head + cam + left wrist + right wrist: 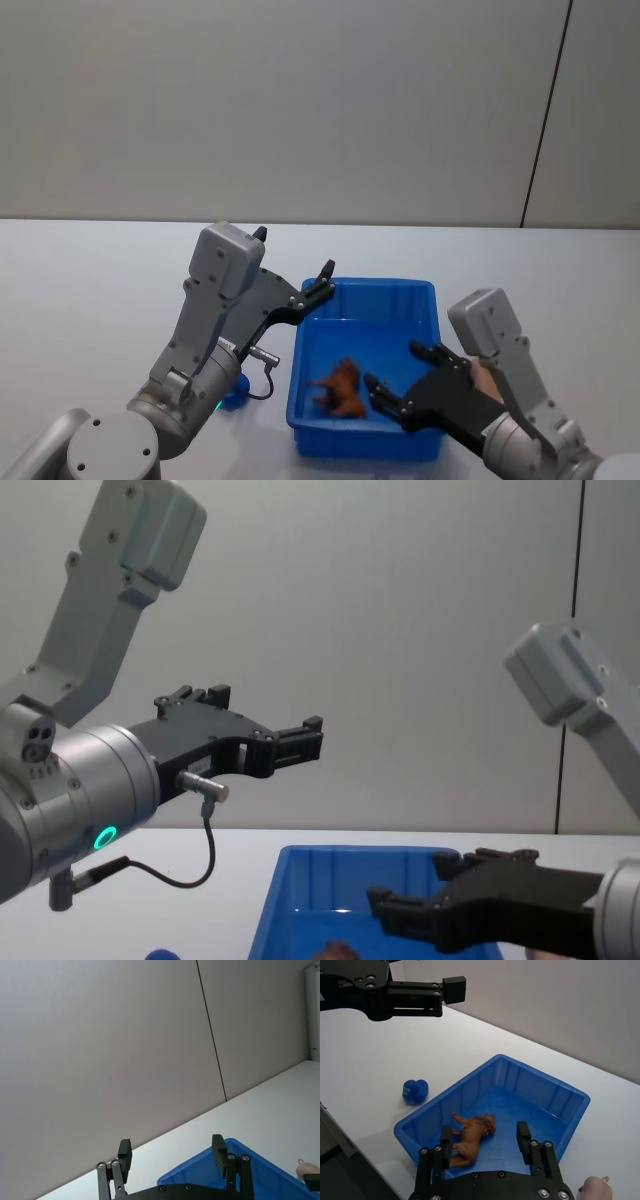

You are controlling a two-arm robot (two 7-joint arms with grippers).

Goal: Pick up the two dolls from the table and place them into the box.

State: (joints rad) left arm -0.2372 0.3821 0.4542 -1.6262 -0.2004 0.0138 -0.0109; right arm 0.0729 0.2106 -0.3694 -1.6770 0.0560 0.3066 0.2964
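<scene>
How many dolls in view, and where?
2. The reddish-brown animal doll lies inside the blue box; the blue doll sits on the table just outside it, on the robot's left.

We hold the left arm bent and raised, with the left gripper [171,1154] pointing forward and level, its fingers spread apart and empty. We hold the right arm lower, with the right gripper [394,365] angled downward, its fingers likewise spread and gripping nothing.
</scene>
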